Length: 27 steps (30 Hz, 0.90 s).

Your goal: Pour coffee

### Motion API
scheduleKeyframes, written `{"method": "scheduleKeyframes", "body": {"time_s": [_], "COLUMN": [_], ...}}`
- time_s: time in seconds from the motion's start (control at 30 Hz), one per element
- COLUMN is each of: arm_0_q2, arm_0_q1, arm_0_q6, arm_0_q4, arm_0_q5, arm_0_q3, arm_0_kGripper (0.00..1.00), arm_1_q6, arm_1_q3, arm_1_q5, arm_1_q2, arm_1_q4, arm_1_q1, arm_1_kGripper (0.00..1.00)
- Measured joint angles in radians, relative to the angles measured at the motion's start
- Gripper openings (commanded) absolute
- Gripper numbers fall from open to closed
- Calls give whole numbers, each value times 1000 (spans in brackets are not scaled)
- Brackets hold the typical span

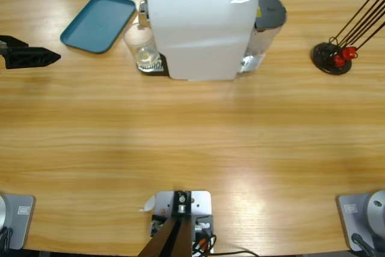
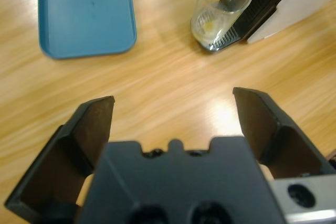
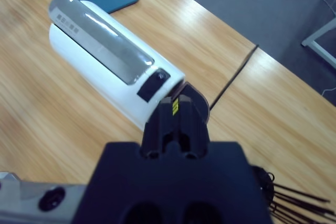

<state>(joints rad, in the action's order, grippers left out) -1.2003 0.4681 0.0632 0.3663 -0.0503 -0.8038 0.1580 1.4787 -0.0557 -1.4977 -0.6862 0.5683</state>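
The clear glass tumbler [image 2: 219, 9] is empty and stands upright on the dark drip grille of the white, boxy coffee machine [image 1: 201, 31], at the machine's spout end. Just beyond the tumbler, a flat teal rectangular tray [image 1: 98, 23] rests on the long wooden bench [image 1: 192, 142], near the machine but not touching it.

The left hand [image 2: 173, 116] is spread wide and carries nothing; bare wood shows between its two black jaws. In its wrist view the tumbler sits ahead and off to the right of the hand's line, well apart from the fingertips, with the tray ahead to the left. In the high view this hand [image 1: 30, 57] comes in at the edge on the tray's side, so it is the nearer arm to the glass.

The right hand [image 3: 176, 124] appears pressed together with nothing between its jaws, hovering clear of the machine, with a black stand of thin sticks [image 1: 332, 57] at the edge of its wrist view.
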Motion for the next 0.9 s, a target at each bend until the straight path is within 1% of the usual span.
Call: {"method": "scheduleKeyframes", "body": {"time_s": [0.17,0.23,0.63,0.9], "arm_0_q2": [53,68,71,71], "arm_0_q1": [0,0,0,0], "arm_0_q6": [-5,-7,-9,-9], "arm_0_q4": [-151,-173,-186,-186], "arm_0_q5": [0,0,0,0], "arm_0_q3": [89,103,112,112], "arm_0_kGripper": [977,977,977,977], "arm_1_q6": [16,19,25,30], "arm_1_q3": [38,38,118,121], "arm_1_q5": [-11,-15,-32,-35], "arm_1_q2": [-55,-69,-179,-199], "arm_1_q4": [-12,-14,-37,-39], "arm_1_q1": [0,2,46,47], "arm_1_kGripper": [0,0,0,0]}}
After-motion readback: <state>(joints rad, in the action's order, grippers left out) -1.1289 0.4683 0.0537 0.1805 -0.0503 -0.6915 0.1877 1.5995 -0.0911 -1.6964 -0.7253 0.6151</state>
